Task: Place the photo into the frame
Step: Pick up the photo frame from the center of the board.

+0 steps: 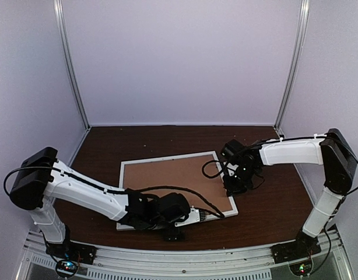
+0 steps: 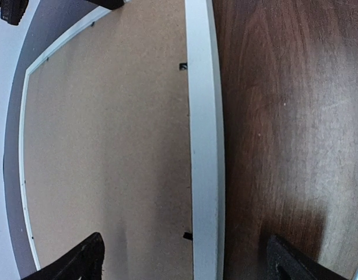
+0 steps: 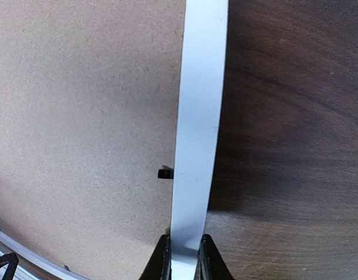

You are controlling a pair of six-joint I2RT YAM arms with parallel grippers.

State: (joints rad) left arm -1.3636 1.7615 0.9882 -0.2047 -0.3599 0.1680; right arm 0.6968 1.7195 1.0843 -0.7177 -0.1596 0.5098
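Your right end effector [image 3: 183, 254] was pinched shut on the white rail of the frame [image 1: 167, 158], which lay flat at the centre of the desk [image 1: 272, 204]. Your left end effector [image 2: 185, 259] stood wide open astride the frame's lower rail, holding nothing.

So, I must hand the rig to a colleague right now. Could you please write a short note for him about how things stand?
Left gripper: jaws open, astride one rail of the frame, one side over the backing board, the other over the table.
Right gripper: jaws shut on the frame rail on its own side.
Frame lies flat, back up, with the board sitting inside it.
Photo: not visible in any view. It may be under the board, but I cannot confirm this.
Left to do: verify the photo is inside and check that the small black tabs hold the board.
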